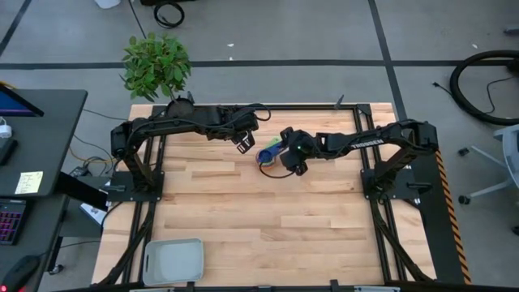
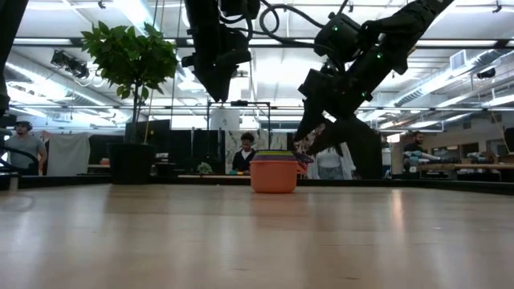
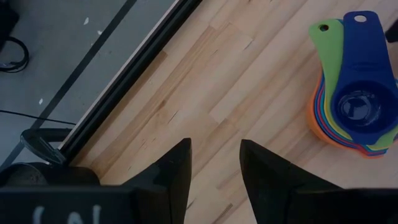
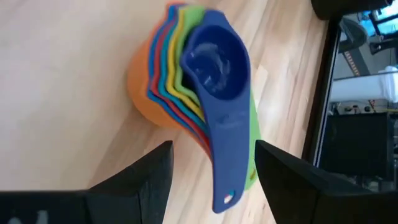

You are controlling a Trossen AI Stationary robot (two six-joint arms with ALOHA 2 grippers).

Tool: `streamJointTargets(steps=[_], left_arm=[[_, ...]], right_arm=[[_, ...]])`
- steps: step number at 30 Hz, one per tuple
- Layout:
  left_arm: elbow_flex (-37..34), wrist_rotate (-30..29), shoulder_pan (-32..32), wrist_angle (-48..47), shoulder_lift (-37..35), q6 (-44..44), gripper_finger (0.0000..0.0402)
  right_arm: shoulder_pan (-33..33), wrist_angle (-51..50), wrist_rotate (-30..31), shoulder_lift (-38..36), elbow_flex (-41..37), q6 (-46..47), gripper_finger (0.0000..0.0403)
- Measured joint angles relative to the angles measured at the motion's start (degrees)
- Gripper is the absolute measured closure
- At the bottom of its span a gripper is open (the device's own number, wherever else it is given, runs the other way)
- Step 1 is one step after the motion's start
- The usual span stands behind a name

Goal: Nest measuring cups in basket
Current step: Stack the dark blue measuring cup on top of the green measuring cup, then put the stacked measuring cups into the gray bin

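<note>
I see the right hand (image 4: 211,168) partly open over the nested measuring cups (image 1: 270,154), left hand (image 1: 244,144) partly open at their 9 o'clock; basket (image 1: 173,261) sits far at desk's 7 o'clock

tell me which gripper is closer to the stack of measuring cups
Right. The right gripper hangs open right over the stack of measuring cups, its fingers either side of the handles. The left gripper hovers open just off to the stack's side, nearer the table's far edge.

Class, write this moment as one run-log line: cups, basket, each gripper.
cups: nested stack on table, far side | basket: near-left corner, no cups | right gripper: open above stack | left gripper: open, beside stack
</note>
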Motion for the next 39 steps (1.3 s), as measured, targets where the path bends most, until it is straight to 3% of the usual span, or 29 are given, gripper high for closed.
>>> streamJointTargets(steps=[4, 13, 25, 39], left_arm=[[0.0, 0.0, 0.0, 0.01, 0.0, 0.0, 0.026], [0.0, 0.0, 0.04, 0.03, 0.0, -0.11, 0.026], [0.0, 0.03, 2.51, 0.51, 0.0, -0.59, 0.026], [0.0, 0.22, 2.62, 2.32, 0.0, -0.55, 0.026]], right_arm=[[-1.49, 2.18, -0.51, -0.01, -2.41, -0.65, 0.0174], [-2.03, 17.35, -0.33, -0.01, -9.22, -6.03, 0.0174], [-3.03, 24.27, -1.66, 0.01, -12.68, -6.24, 0.0174], [-5.11, 24.21, -4.3, 1.55, -12.84, -6.62, 0.0174]])
